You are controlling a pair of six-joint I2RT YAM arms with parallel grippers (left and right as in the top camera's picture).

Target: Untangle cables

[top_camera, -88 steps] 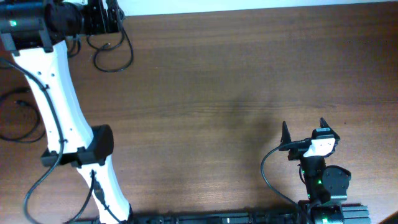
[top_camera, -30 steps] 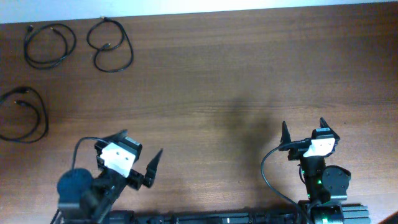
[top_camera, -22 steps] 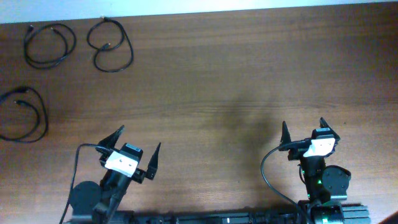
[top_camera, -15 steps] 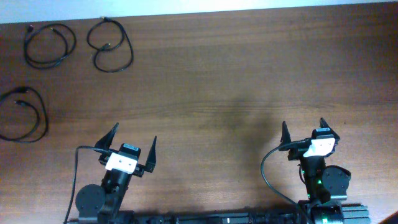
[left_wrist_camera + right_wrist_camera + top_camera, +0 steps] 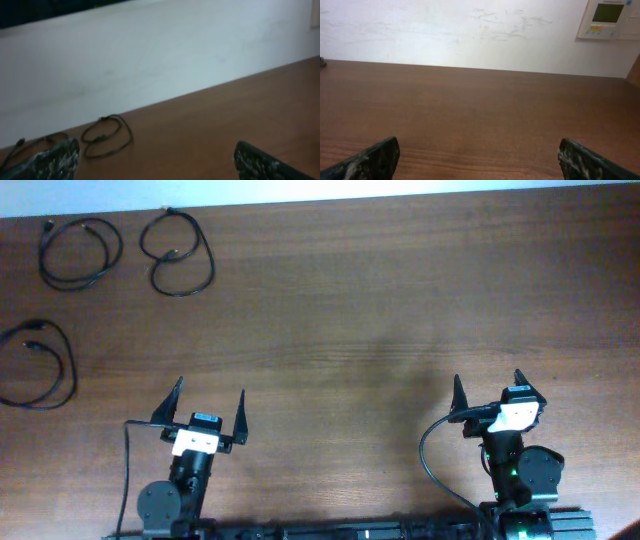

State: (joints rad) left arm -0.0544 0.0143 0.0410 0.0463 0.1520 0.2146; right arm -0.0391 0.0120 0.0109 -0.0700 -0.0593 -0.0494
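Three thin black cables lie apart as separate loose loops at the table's far left. One cable (image 5: 79, 252) is in the back left corner. A second cable (image 5: 178, 253) lies just right of it and also shows in the left wrist view (image 5: 106, 136). The third cable (image 5: 40, 365) lies at the left edge, nearer the front. My left gripper (image 5: 209, 398) is open and empty near the front edge, well away from all three. My right gripper (image 5: 487, 386) is open and empty at the front right.
The brown wooden table (image 5: 380, 310) ends at a white wall (image 5: 470, 30) at the back. A wall control panel (image 5: 609, 19) shows in the right wrist view. The arm bases sit at the front edge.
My left arm has drawn back from the back left corner, leaving a cable loop there, and has settled at the front edge with its fingers open. The right arm has not moved.
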